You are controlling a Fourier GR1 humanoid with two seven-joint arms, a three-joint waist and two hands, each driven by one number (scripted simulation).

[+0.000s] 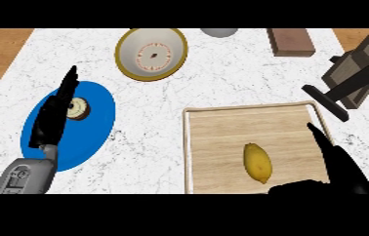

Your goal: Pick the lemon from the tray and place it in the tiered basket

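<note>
A yellow lemon lies on the wooden tray at the lower right of the counter. My right hand sits at the tray's right side, fingers straight and pointing up, thumb stretched left below the lemon without touching it. At the left, my left hand rests open over a blue plate, fingers up. A round gold-rimmed bowl stands at the back centre.
A small round doughnut-like item lies on the blue plate beside my left hand. A brown block and a grey object sit at the back edge. A dark wooden stand occupies the right edge.
</note>
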